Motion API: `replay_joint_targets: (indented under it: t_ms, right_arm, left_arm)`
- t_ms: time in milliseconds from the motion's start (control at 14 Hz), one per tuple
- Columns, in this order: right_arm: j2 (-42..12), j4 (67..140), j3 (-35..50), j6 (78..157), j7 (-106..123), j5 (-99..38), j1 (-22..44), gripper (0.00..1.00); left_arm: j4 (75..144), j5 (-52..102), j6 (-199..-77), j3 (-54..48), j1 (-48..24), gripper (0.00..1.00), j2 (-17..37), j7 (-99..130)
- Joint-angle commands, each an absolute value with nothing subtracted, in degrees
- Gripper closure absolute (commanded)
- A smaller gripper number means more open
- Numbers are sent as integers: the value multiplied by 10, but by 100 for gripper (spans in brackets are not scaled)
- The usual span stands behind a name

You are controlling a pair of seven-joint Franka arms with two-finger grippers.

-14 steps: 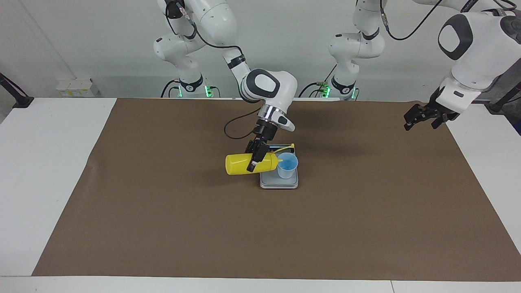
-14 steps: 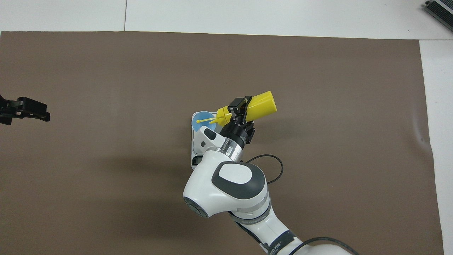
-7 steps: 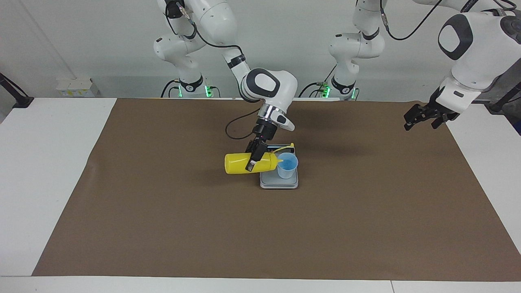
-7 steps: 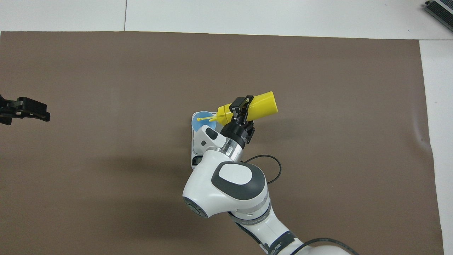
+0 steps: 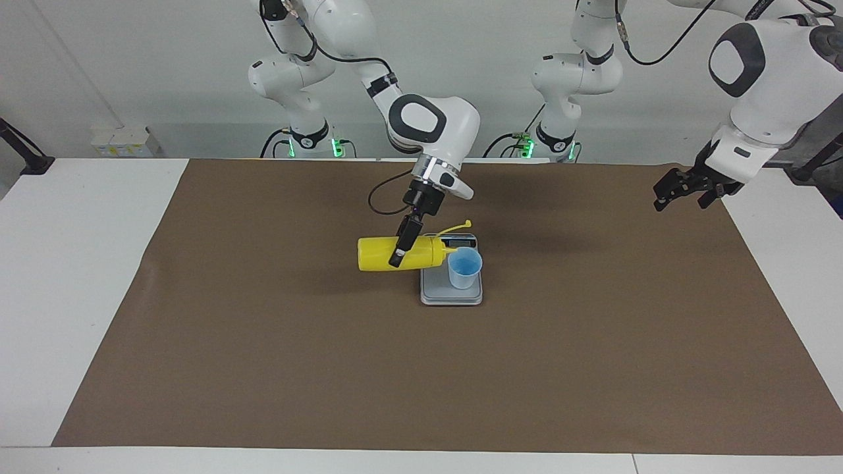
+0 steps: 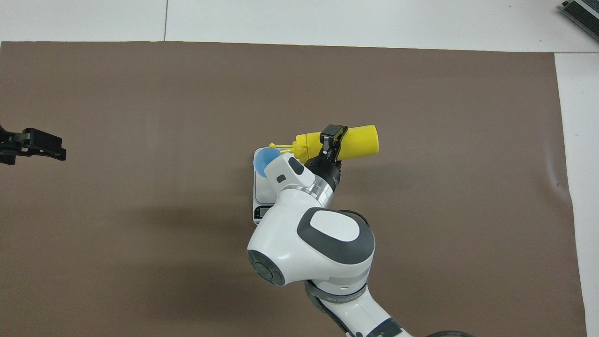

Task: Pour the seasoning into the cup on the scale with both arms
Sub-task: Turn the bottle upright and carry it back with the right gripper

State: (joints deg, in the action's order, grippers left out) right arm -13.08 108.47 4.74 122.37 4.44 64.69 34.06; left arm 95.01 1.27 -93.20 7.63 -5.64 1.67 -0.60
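The right gripper (image 5: pixel 400 249) is clenched around the middle of the seasoning bottle (image 5: pixel 385 254), holding it up in the air and lying nearly level, its flat bottom pointing toward the right arm's end of the tabletop (image 5: pixel 79 263) and its ribbed top pointing at the cup (image 5: pixel 464 268). In the overhead view the same gripper (image 6: pixel 331 140) crosses the bottle (image 6: pixel 355 140) near its midpoint, with the bottle's body hanging over the brown mat (image 6: pixel 140 93) just beside the scale (image 6: pixel 262 192). The nozzle end sits right at the cup's rim, close above it; whether it touches the rim cannot be told. The thin yellow cap strap (image 5: pixel 458 228) sticks up and out from the top of the bottle, over the scale's end away from the display. The light-blue cup (image 6: pixel 264 159) stands upright on the grey weighing plate of the scale (image 5: pixel 451 294), on the half of the plate toward the left arm's end. The scale lies flat on the mat about midway along the tabletop, with its dark display strip (image 6: pixel 260 213) at the end nearer to the robots. The left arm waits, its gripper (image 5: pixel 681 191) released with its fingers spread, hanging above the mat's edge at the left arm's end of the tabletop, well apart from the scale; in the overhead view it (image 6: pixel 32 145) shows at the picture's border.
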Motion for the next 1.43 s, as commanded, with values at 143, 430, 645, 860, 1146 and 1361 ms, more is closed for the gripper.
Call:
replay_joint_targets:
  t_ms: [143,430,645,860,1146,1361]
  right_arm:
    - [-66,1099,54,1246,141,510,276,56]
    - [-31,1106,54,1262,185,399,237,55]
    - [16,1146,54,1312,302,267,170,54]
    - [23,1158,54,1337,405,116,121,54]
    - [24,1211,52,1401,606,-182,62,54]
    - [17,1239,52,1400,774,-380,14,54]
  left_arm:
    - [966,11,-942,78,-57,0,3,-7]
    - [966,11,-942,78,-57,0,3,-7]
    - [966,12,-943,78,-57,0,3,-7]
    - [966,11,-942,78,-57,0,4,-7]
    - [966,12,-942,78,-57,0,3,-7]
    - [966,12,-943,78,-57,0,3,-7]
